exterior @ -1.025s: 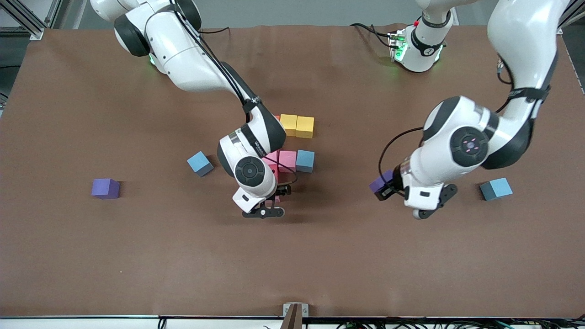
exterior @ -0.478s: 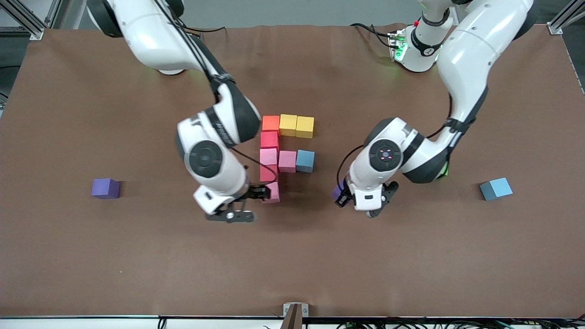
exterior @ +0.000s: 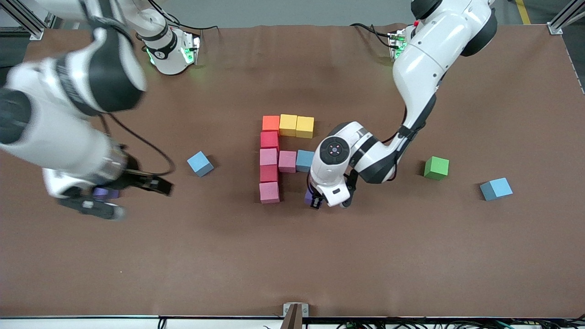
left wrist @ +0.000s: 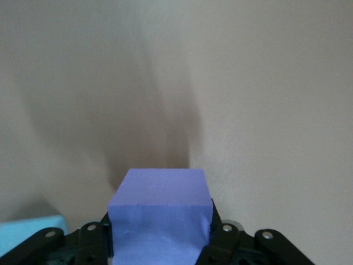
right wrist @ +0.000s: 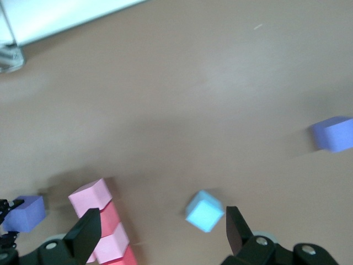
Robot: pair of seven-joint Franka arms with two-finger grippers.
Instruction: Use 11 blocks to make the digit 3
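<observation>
Brown matting covers the table [exterior: 292, 256], and near its middle we see the unfinished digit 3 [exterior: 279, 153], which serves as our landmark. Its bar farthest from the front camera runs orange block [exterior: 270, 123], then two yellow blocks [exterior: 296, 126]. A column runs from the orange one toward the camera: red [exterior: 269, 140], pink [exterior: 268, 156], red [exterior: 268, 173], and a pink block [exterior: 269, 192] at the near end. From the middle of that column a pink cube [exterior: 287, 161] and a light blue cube [exterior: 304, 160] form the middle bar.

We see the left gripper [exterior: 315, 199] just beside the figure, toward the left arm's end, about level with the nearest pink block. Its fingers are clamped on a purple block [left wrist: 160, 212], which fills the gap between them in the left wrist view.

Well apart from the figure, toward the right arm's end, the right gripper [right wrist: 162, 229] hangs over a second purple block [exterior: 106, 192], its fingers spread wide with nothing between them.

A loose light blue block [exterior: 200, 163] lies between that gripper and the figure. Toward the left arm's end lie a green block [exterior: 436, 167] and, still farther from the figure, another light blue block [exterior: 496, 188].
</observation>
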